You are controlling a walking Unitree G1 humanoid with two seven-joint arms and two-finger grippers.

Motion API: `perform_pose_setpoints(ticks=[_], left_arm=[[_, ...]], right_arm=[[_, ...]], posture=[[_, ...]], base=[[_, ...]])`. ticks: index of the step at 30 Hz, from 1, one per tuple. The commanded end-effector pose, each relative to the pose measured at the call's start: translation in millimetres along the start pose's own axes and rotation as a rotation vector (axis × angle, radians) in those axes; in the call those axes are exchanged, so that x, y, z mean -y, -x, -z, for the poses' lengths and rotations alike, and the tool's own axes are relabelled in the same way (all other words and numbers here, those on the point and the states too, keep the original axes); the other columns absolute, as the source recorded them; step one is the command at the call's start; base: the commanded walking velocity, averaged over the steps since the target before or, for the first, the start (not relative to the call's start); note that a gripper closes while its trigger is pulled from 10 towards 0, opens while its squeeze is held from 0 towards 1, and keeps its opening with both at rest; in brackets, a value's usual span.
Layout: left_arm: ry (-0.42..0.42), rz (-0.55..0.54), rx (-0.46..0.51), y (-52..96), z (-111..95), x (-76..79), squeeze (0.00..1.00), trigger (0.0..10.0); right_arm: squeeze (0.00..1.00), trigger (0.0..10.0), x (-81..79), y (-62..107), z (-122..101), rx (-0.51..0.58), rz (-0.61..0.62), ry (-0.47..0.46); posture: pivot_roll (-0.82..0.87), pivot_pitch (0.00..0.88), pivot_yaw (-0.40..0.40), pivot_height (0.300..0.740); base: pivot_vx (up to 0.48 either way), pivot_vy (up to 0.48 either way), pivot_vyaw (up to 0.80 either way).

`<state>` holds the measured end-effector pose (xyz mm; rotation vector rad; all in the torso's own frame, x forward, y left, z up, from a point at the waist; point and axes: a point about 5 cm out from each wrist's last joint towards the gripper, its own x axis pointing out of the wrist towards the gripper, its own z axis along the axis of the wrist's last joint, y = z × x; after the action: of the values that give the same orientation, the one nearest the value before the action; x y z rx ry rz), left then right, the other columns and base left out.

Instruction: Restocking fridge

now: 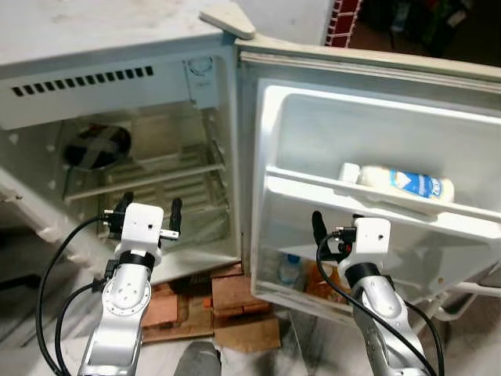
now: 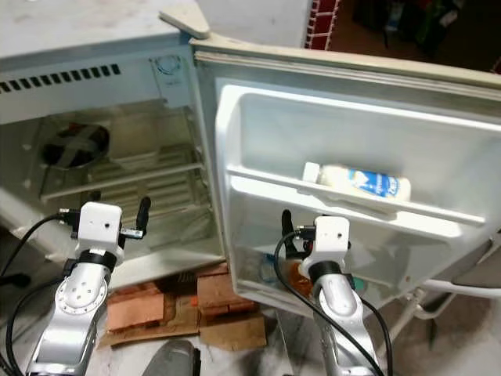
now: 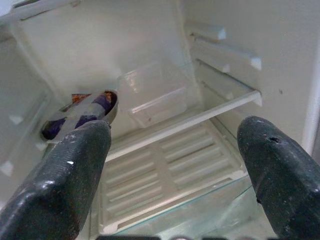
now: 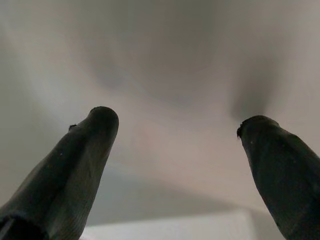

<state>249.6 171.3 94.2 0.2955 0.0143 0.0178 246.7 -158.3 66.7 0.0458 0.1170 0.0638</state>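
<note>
The white bottle (image 1: 397, 184) lies flat on the far right door shelf (image 1: 376, 205). It looks smooth and slippery; grip its middle. Both the left gripper (image 1: 149, 210) and the right gripper (image 1: 335, 229) are spread, empty.

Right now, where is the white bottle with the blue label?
The white bottle lies on its side on the open fridge door's upper shelf, above the right gripper.

Head pair looks forward and down from above, both eyes sharing the open fridge (image 1: 117, 102) and its door (image 1: 376, 149). Left wrist camera peers along its claw (image 3: 172, 165) into the fridge shelves (image 3: 165, 150). Right wrist camera sits close against the blank white door wall (image 4: 170, 75).
</note>
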Motion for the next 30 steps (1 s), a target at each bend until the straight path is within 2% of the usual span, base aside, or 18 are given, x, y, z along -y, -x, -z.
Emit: perform_pose_setpoints(ticks=[1, 19, 30], left_arm=[[0.002, -0.001, -0.012, 1.0, 2, 1.2, 0.0, 10.0], [-0.007, -0.006, -0.008, -3.1, 0, 0.2, 0.0, 10.0], [-0.039, -0.038, 0.024, -13.7, -11, -14.8, 0.0, 10.0]], right_arm=[[0.0, 10.0, -1.7, -5.1, -20, 0.078, -0.016, -0.001], [0.0, 10.0, -8.8, -10.2, -21, 0.083, -0.036, -0.005], [0.0, 10.0, -14.0, -18.3, -32, 0.137, -0.036, -0.003]], posture=[[0.1, 0.0, 0.002, 0.74], [0.11, 0.0, -0.001, 0.74], [0.12, 0.0, 0.013, 0.74]], base=[[-0.281, 0.0, 0.0], [-0.343, 0.0, 0.0], [-0.381, 0.0, 0.0]])
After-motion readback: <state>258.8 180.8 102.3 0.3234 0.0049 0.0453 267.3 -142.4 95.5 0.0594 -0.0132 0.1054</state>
